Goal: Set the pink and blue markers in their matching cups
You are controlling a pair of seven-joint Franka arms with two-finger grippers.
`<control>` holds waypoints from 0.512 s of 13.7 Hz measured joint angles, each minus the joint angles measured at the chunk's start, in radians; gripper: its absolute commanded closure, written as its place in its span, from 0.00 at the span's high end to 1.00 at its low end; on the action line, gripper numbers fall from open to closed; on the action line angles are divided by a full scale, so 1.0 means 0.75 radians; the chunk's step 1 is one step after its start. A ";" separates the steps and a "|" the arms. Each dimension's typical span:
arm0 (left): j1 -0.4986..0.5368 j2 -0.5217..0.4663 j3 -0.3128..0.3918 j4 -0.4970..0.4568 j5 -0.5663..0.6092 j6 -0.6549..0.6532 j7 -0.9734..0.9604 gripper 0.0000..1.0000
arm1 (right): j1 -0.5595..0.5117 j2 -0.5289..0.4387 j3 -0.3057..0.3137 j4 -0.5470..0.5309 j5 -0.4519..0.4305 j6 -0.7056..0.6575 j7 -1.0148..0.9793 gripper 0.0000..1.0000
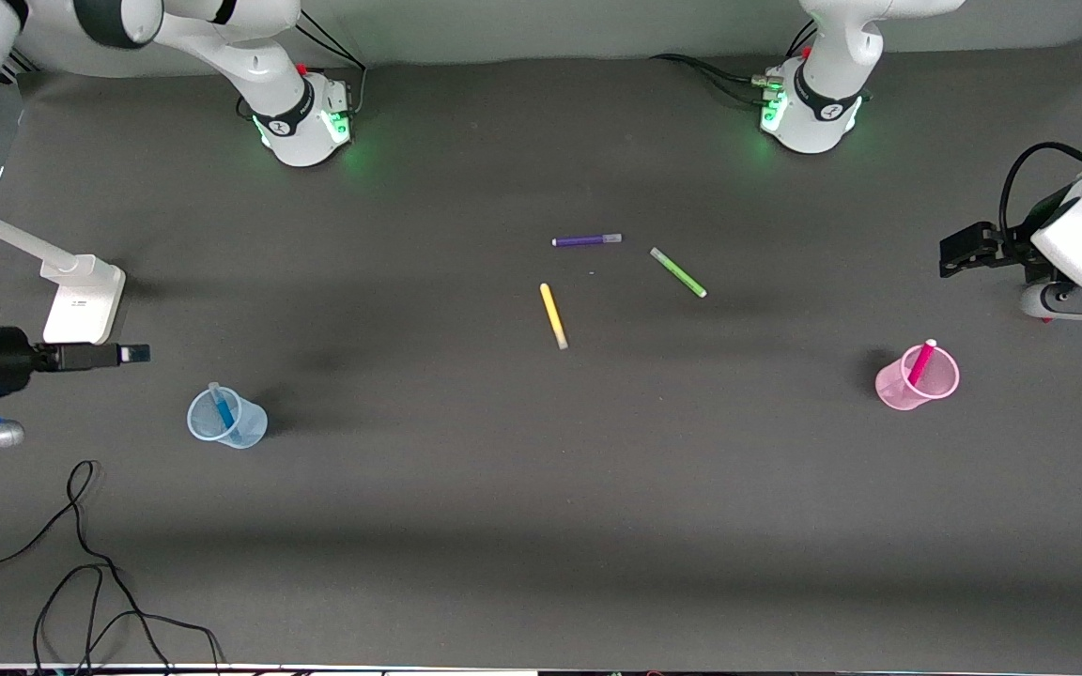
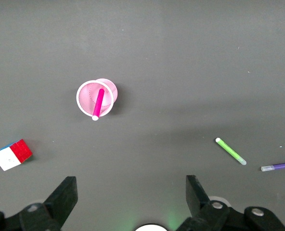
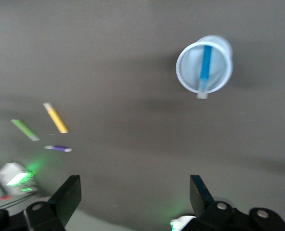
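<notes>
The blue marker [image 1: 223, 410] stood tilted inside the pale blue cup [image 1: 250, 428] and the pink marker [image 1: 921, 361] inside the pale pink cup [image 1: 940, 385], so the sensible finish was simply to retreat upward without brushing either cup. The right gripper [image 3: 135, 195], fingers spread and empty, hung beside the blue cup toward the right arm's end of the table. The left gripper [image 2: 132, 197], equally spread and empty, waited near the pink cup at the left arm's end.

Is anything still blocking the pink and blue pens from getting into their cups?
Nothing visible does. The pink pen already stands in the pink cup, and the blue pen in the blue cup. Both end effectors hang open, off at the table's ends.
</notes>
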 measured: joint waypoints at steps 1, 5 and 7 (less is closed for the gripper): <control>0.000 0.000 0.000 0.000 0.000 0.000 0.000 1.00 | 0.061 -0.046 0.000 0.008 -0.101 0.036 0.000 1.00; 0.000 0.000 0.000 0.000 0.000 -0.001 0.000 1.00 | 0.165 -0.185 -0.002 0.002 -0.302 0.075 0.002 1.00; 0.000 0.000 0.000 0.000 0.000 -0.001 0.000 1.00 | 0.165 -0.222 -0.005 -0.018 -0.360 0.095 -0.001 1.00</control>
